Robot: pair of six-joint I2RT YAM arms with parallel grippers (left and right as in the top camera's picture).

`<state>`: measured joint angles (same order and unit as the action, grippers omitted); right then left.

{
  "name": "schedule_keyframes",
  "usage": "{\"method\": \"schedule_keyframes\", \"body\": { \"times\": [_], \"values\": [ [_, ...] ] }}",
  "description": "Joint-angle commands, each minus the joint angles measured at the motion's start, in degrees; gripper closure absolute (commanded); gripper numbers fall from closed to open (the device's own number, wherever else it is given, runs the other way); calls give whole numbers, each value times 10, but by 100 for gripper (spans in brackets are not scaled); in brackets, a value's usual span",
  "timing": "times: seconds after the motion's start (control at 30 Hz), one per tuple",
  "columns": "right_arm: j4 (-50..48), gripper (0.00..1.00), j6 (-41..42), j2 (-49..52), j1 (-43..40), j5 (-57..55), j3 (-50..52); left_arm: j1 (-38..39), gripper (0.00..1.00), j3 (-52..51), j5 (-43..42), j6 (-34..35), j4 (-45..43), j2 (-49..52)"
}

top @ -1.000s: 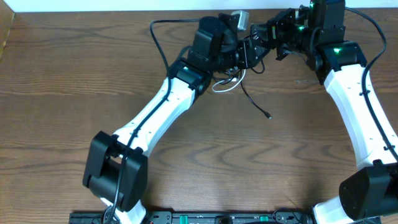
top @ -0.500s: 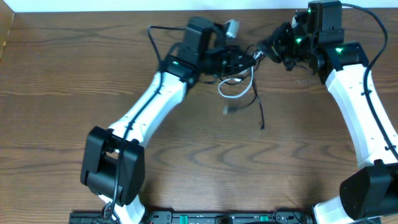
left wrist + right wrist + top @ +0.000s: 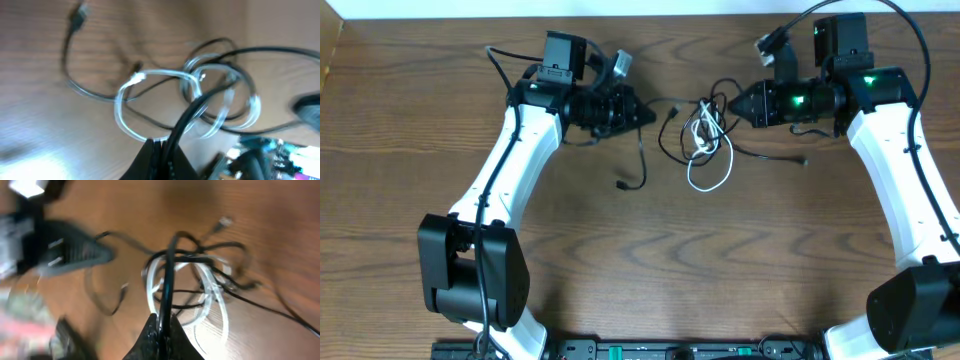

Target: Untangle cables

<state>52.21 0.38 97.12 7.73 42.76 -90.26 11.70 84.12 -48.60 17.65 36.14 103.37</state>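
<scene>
Our left jaws and right jaws are each clamped on the thin black cable, tangled with the looped white cable over the brown wooden desk.

Both wrist views blur the white cable and black cable.

My overhead view is sharp, evenly lit. Both wrist views blur; glare washes the table left of the white cable.
</scene>
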Motion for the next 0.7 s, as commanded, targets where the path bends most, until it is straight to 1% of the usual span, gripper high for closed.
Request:
{"method": "schedule_keyframes", "body": {
  "times": [0.0,0.13,0.17,0.27,0.3,0.33,0.37,0.4,0.47,0.5,0.67],
  "values": [
    [2,99,-118,-7,-11,103,-9,-2,92,5,137,-56,49,-15],
    [4,99,-99,-17,-30,103,-9,-3,93,5,253,-56,98,-15],
    [3,99,-60,-18,-39,103,-9,-3,93,5,276,-56,123,-15],
    [15,99,-49,-18,-36,97,-9,5,92,5,252,-56,147,-15],
    [20,99,-49,-18,-32,91,-9,9,91,5,243,-56,151,-15],
    [23,99,-49,-18,-28,85,-9,13,88,5,234,-56,153,-15],
    [27,99,-49,-18,-20,74,-9,19,83,5,219,-56,155,-15],
    [29,99,-49,-18,-14,64,-9,22,73,5,207,-56,155,-15],
    [33,99,-49,-18,-3,42,-9,29,59,5,186,-56,155,-15],
    [34,99,-49,-18,2,34,-9,32,56,5,179,-56,154,-15],
    [42,99,-49,-18,10,20,-9,38,56,5,174,-56,152,-15]
  ]
}}
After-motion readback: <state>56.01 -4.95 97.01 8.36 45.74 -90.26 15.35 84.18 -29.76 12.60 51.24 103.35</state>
